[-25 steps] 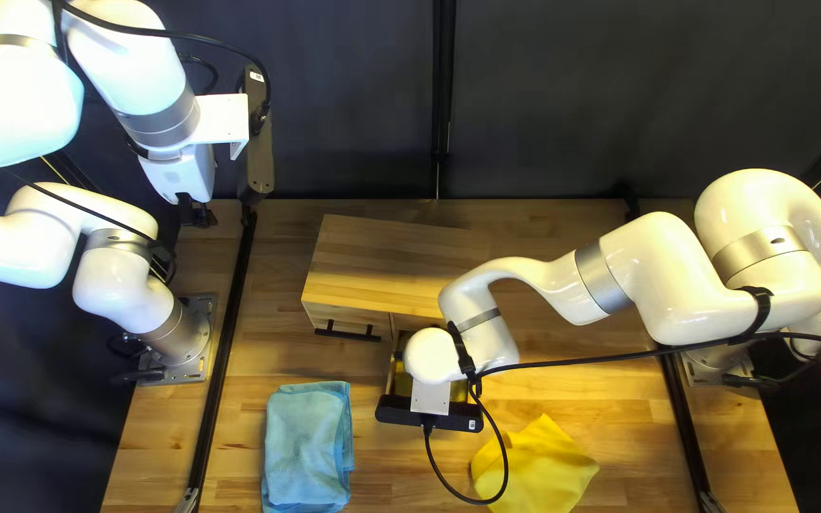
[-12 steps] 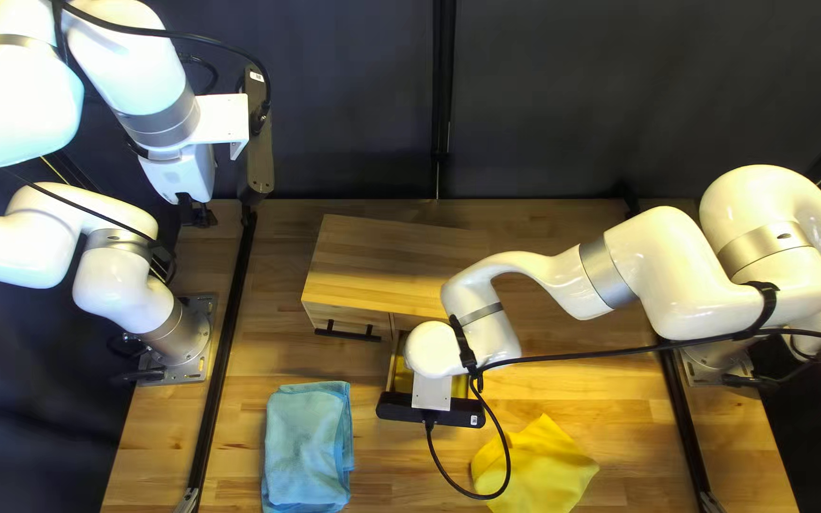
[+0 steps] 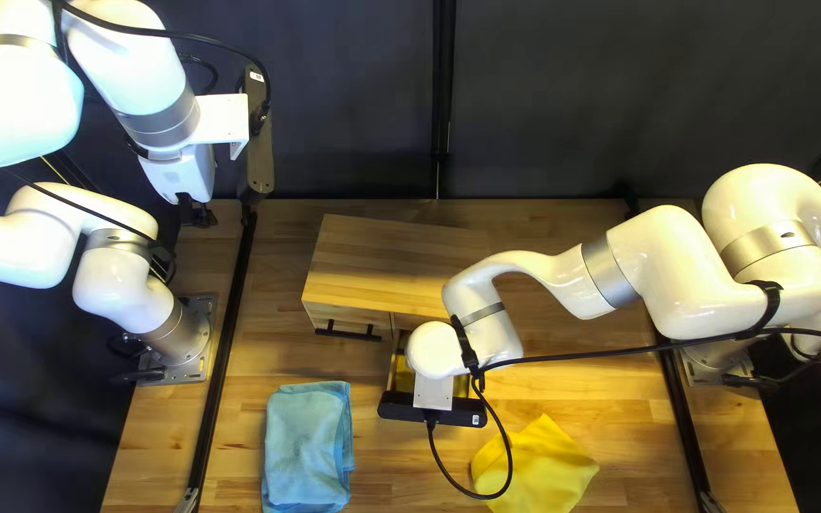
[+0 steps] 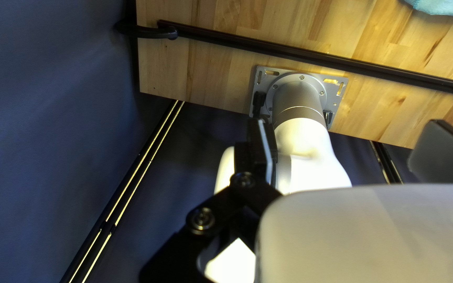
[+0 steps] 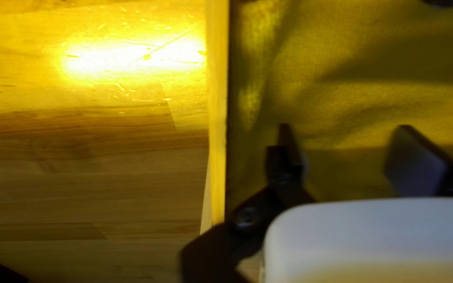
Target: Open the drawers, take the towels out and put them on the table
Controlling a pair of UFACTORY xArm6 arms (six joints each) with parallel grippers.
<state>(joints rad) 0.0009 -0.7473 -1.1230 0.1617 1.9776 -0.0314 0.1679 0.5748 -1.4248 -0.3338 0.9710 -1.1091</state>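
Three towels in all. Blue towel lies flat on the table, in front of the cabinet, on the side of its closed drawer. Yellow towel is crumpled on the table too, in front of the cabinet toward the right of the top left view, well apart from the blue towel. Third towel, also yellow, sits inside the cabinet's open drawer, which is pulled out toward the near edge.

Right gripper is down in the open drawer over the third towel, fingers spread wide, nothing pinched between them. Cannot tell if the tips touch the cloth. Right arm reaches across the cabinet's front, and its wrist covers most of the open drawer in the top left view.

Left gripper is released as well and empty. It is raised well off to the cabinet's left in the top left view, pointing down at its own base.
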